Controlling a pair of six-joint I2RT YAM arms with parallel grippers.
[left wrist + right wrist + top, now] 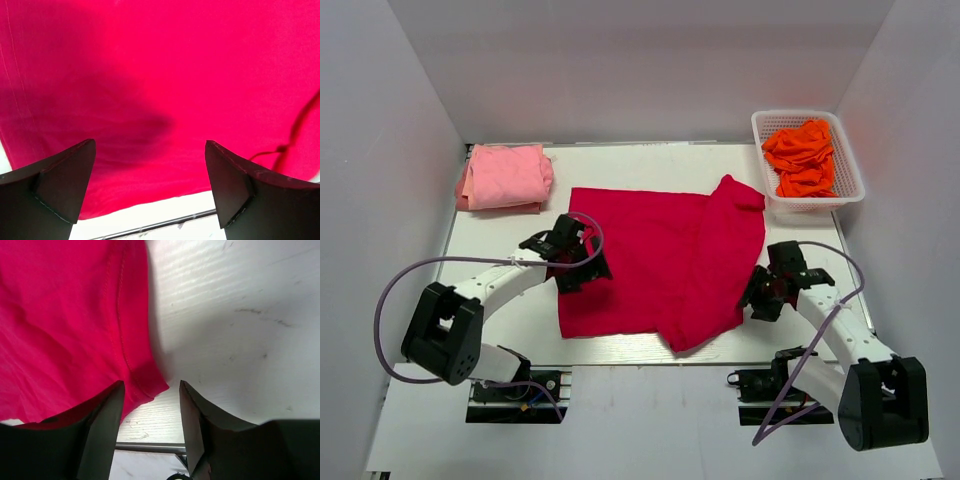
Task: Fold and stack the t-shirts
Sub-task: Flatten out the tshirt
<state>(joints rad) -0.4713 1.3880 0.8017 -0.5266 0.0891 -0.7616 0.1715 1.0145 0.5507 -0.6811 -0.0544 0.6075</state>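
A large crimson-red t-shirt (660, 260) lies spread on the white table (650, 165), its right side folded over toward the middle. My left gripper (585, 262) hovers open over the shirt's left part; the left wrist view shows red cloth (160, 75) beyond wide-apart fingers, with nothing between them (150, 142). My right gripper (760, 295) is at the shirt's lower right edge. Its jaws (151, 383) stand apart with a gap, and a hemmed corner of the red shirt (65, 315) lies just ahead of the left finger, not pinched. A folded pink t-shirt (505, 177) rests at the back left.
A white basket (817, 204) at the back right holds crumpled orange t-shirts (803, 158). White walls enclose the table on three sides. The table's near edge with its metal rail (150, 446) runs just below the right fingers.
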